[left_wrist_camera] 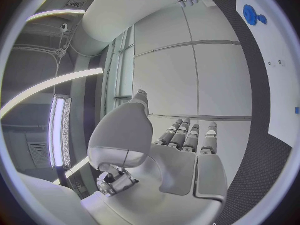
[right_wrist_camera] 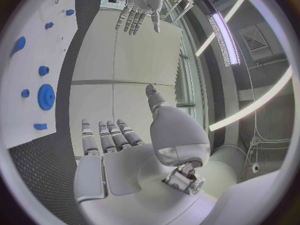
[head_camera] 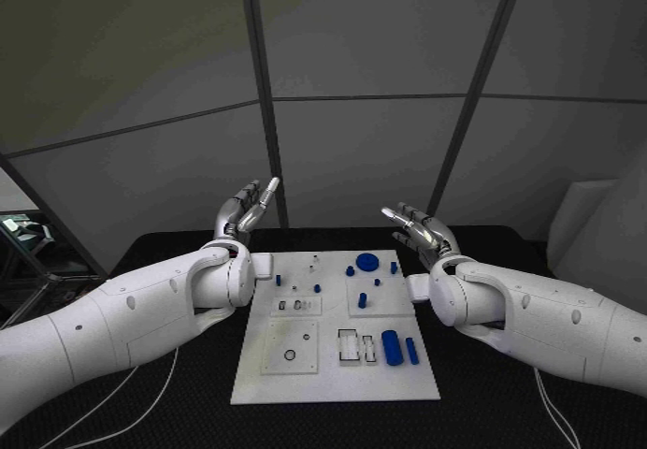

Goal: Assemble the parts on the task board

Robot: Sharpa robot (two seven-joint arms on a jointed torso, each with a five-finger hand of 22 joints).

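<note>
The white task board (head_camera: pixel 337 374) lies in the middle of the black table, with several small blue parts on it. A blue round gear (head_camera: pixel 366 261) sits near its far edge, and two long blue pieces (head_camera: pixel 391 347) lie near the front right. My left hand (head_camera: pixel 248 210) is raised above the board's far left corner, fingers straight and apart, holding nothing. My right hand (head_camera: pixel 420 229) is raised above the far right corner, also flat and empty. The left wrist view shows my left hand (left_wrist_camera: pixel 181 150) with flat palm; the right wrist view shows my right hand (right_wrist_camera: pixel 131 150) likewise and the gear (right_wrist_camera: pixel 46 96).
The black table (head_camera: pixel 162 245) extends on both sides of the board. Grey wall panels stand close behind the table's far edge. White cables (head_camera: pixel 149 388) lie on the table at the front left and front right.
</note>
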